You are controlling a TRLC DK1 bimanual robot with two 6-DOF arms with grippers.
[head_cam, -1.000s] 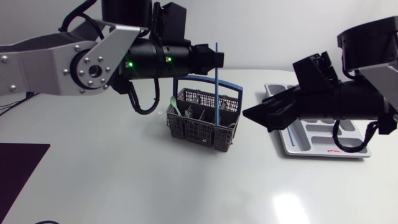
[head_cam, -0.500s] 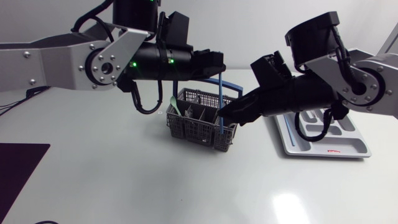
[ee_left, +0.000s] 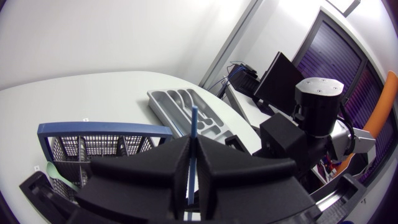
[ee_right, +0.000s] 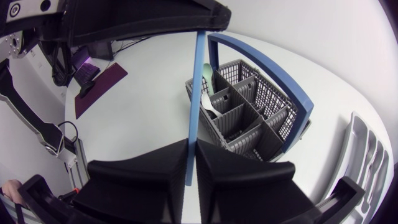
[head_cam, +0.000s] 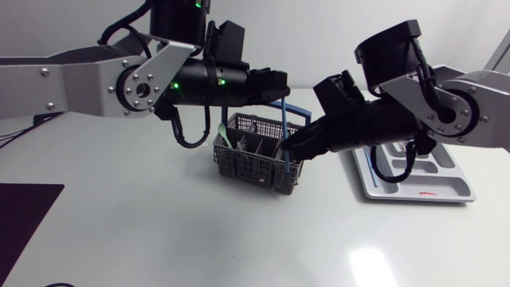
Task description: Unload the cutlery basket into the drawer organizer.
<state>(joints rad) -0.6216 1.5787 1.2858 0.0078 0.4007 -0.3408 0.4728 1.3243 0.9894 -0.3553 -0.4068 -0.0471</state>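
Left hand (head_cam: 282, 82), right hand (head_cam: 287, 149) both clamp blue stick (head_cam: 282, 121); basket handle (ee_right: 264, 57) alongside.

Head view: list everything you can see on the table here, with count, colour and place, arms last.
table: one, white, under everything.
basket: one, grey mesh with a blue handle, middle of the table.
spoon: one, pale green, standing in the basket's left end.
sticks: two, thin and blue, one upright at the basket's right end, gripped at two heights, the other lying in the organizer's left compartment.
organizer: one, grey tray with compartments, right of the basket, partly hidden by the right arm.
mat: one, dark, at the table's near left corner.
left gripper: black, above the basket, shut on the stick's upper part.
right gripper: black, at the basket's right rim, shut on the stick lower down.
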